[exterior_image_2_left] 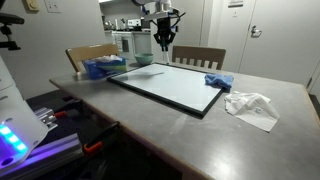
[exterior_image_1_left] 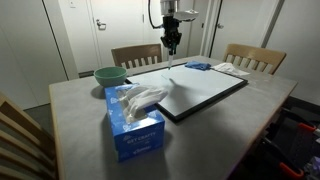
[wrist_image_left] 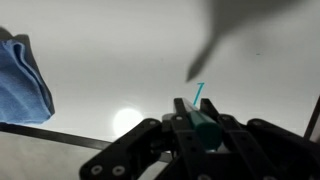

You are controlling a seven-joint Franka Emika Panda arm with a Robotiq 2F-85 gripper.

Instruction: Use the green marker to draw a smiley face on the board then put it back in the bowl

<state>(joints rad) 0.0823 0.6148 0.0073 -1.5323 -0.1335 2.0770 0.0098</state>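
In the wrist view my gripper (wrist_image_left: pixel 190 110) is shut on the green marker (wrist_image_left: pixel 203 127), whose thin tip (wrist_image_left: pixel 198 94) points out over the white board (wrist_image_left: pixel 150 70). In both exterior views the gripper (exterior_image_1_left: pixel 171 45) (exterior_image_2_left: pixel 164 42) hangs above the far part of the board (exterior_image_1_left: pixel 200 88) (exterior_image_2_left: pixel 175 85), the marker pointing down. The tip does not touch the surface. I see a short teal stroke drawn on the board. The pale-green bowl (exterior_image_1_left: pixel 110 75) (exterior_image_2_left: pixel 144 60) sits on the table beside the board.
A blue tissue box (exterior_image_1_left: pixel 134 120) (exterior_image_2_left: pixel 103 67) stands near the board. A blue cloth (exterior_image_1_left: pixel 197 66) (exterior_image_2_left: pixel 218 81) (wrist_image_left: pixel 25 80) lies at the board's edge. A crumpled white tissue (exterior_image_2_left: pixel 251 106) lies on the table. Wooden chairs (exterior_image_1_left: pixel 135 55) (exterior_image_1_left: pixel 255 58) ring the table.
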